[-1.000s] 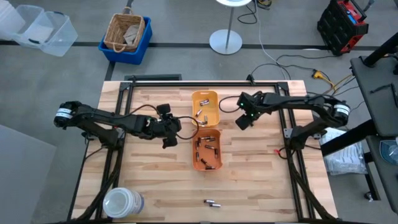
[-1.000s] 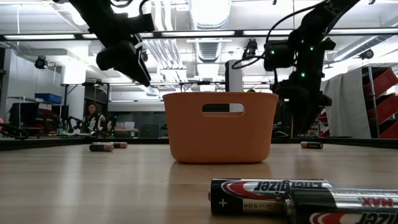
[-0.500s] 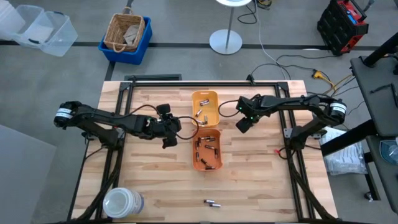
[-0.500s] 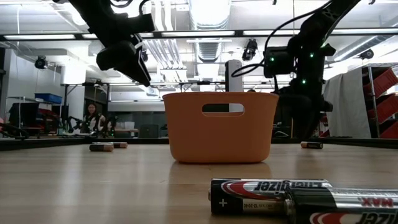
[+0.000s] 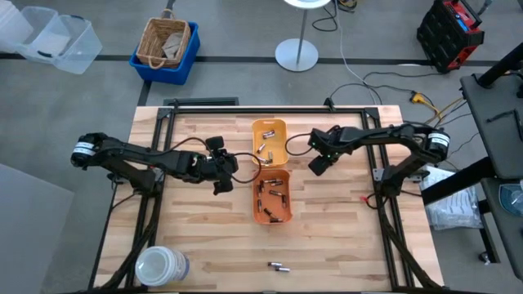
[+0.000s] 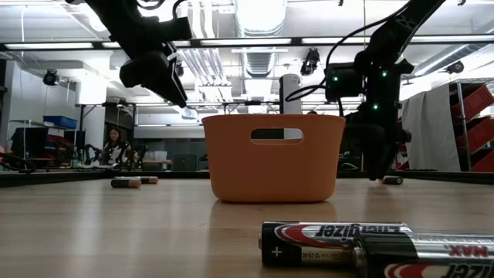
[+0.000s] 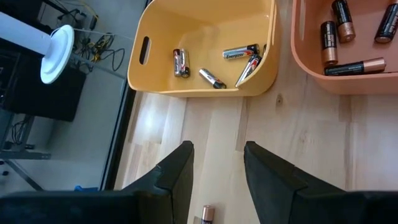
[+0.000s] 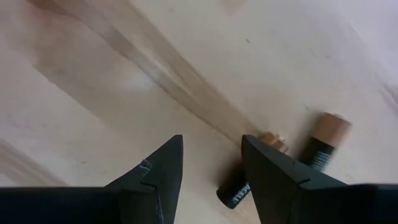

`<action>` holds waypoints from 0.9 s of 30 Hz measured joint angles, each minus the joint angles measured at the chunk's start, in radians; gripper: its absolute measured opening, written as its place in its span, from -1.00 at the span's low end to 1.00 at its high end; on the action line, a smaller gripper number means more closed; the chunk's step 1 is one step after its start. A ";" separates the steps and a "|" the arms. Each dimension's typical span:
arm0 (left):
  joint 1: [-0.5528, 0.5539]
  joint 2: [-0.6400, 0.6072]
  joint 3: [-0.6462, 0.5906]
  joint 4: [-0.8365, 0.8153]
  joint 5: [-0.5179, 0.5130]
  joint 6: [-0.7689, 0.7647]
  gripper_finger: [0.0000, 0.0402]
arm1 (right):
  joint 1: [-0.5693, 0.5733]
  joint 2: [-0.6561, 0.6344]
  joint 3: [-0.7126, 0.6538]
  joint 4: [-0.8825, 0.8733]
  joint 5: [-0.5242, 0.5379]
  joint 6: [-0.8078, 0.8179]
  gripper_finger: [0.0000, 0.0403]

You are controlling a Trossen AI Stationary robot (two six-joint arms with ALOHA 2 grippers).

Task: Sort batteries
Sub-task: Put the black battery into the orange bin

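Batteries (image 8: 320, 146): two loose, right of frame centre, beside right gripper (image 8: 211, 163), fingers apart, empty. Likely small, hard, smooth, prone to roll; grip mid-barrel. Left gripper (image 7: 217, 163) open, empty.

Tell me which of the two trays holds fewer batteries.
The yellow-orange tray, the farther one in the high view: about five or six batteries lie in it, while the orange tray holds clearly more.
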 joint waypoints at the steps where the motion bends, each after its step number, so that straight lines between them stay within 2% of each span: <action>1: 0.000 0.000 0.000 0.000 0.000 0.000 -0.39 | 0.002 0.000 0.000 0.000 0.000 0.000 -0.23; 7: 0.000 0.000 0.000 0.000 0.000 0.000 -0.39 | 0.014 -0.034 0.007 -0.021 0.000 0.017 -0.19; 11: 0.001 0.000 0.000 0.000 0.000 0.000 -0.39 | 0.014 -0.066 0.013 -0.101 0.007 0.085 -0.19; 14: 0.001 0.000 0.000 0.001 0.000 0.000 -0.39 | 0.014 -0.067 0.004 -0.100 0.024 0.114 -0.20; 21: 0.001 0.000 0.000 0.004 0.000 0.000 -0.39 | 0.014 -0.003 -0.017 -0.002 0.036 0.124 -0.18; 27: 0.001 0.000 0.000 0.003 0.000 0.000 -0.39 | 0.015 0.080 -0.014 0.000 0.040 0.121 -0.26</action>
